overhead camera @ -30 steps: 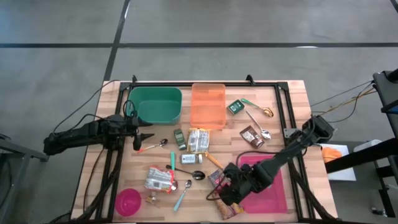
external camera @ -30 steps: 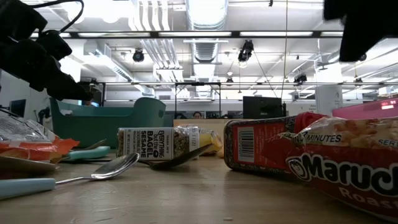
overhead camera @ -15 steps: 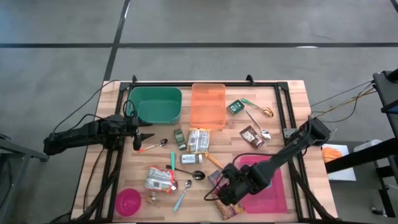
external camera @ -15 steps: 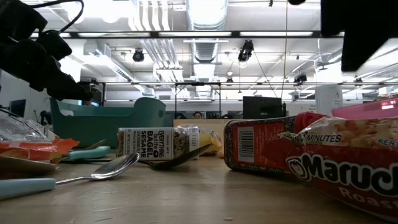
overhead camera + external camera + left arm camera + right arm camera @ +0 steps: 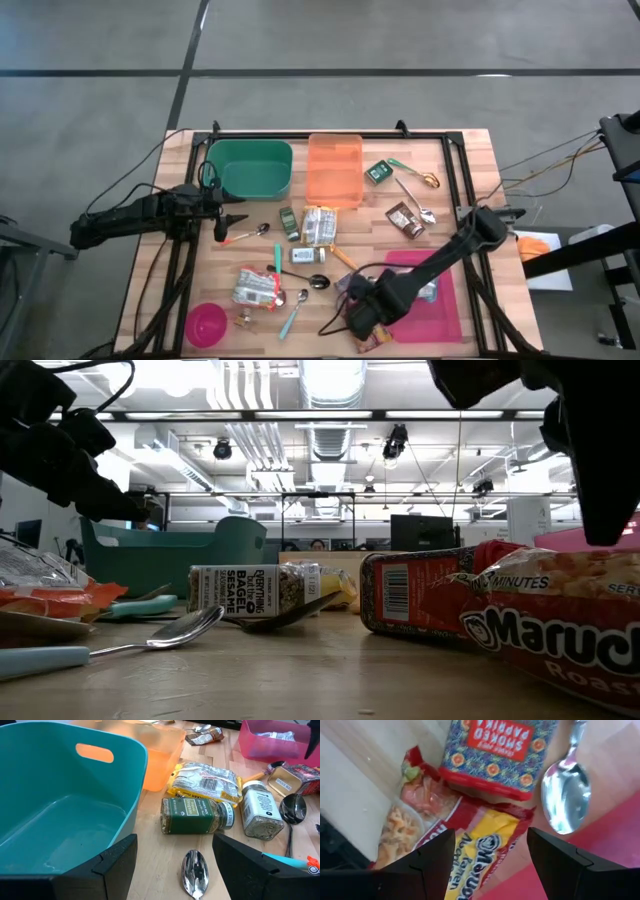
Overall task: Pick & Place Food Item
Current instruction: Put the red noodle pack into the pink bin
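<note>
A big room with bright ceiling lights stands behind a wooden slat worktop (image 5: 460, 160) full of small things. The right tool (image 5: 490, 857) hangs low over the near edge of the worktop, and its two dark fingers (image 5: 422, 865) are spread apart with nothing between them. Right under it lies the red and yellow ramen noodle packet (image 5: 470, 852), flat on the wood. A red smoked paprika tin (image 5: 497, 752) lies just beside the packet, and a shiny metal spoon (image 5: 565, 787) lies next to the tin. A pink tray (image 5: 445, 310) with raised sides sits under the right arm. The left tool (image 5: 172, 865) waits at the left side of the worktop, next to the deep teal plastic tub (image 5: 60, 815). Its fingers are open too and hold nothing. In front of it lie a green spice jar (image 5: 197, 815) on its side, a clear seasoning jar with a white label (image 5: 260, 810), a crinkly yellow and white snack bag (image 5: 207, 780) and another metal spoon (image 5: 195, 872). An orange see-through plastic bin (image 5: 335, 170) stands beside the teal tub.
</note>
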Tool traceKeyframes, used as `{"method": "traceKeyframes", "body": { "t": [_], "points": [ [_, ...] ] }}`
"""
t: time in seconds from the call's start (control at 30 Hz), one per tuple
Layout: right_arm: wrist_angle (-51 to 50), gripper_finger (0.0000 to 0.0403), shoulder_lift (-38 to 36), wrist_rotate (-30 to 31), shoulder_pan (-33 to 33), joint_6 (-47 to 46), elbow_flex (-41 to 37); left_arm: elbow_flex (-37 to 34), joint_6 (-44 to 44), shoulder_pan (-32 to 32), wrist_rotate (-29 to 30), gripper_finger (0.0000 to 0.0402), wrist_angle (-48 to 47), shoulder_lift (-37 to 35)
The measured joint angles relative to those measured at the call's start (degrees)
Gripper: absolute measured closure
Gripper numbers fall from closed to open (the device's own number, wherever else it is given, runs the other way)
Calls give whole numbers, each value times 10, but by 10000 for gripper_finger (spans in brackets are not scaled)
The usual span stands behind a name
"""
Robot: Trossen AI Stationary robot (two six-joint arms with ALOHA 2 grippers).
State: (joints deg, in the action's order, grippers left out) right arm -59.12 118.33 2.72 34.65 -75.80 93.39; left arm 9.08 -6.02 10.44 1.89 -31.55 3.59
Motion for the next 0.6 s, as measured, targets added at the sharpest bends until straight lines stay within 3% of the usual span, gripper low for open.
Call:
{"method": "traceKeyframes", "body": {
  "t": [0.6],
  "points": [
    [2, 159, 15, -9, -12, 18, -4, 0, 0, 0, 0, 141, 0, 0]
  ]
}}
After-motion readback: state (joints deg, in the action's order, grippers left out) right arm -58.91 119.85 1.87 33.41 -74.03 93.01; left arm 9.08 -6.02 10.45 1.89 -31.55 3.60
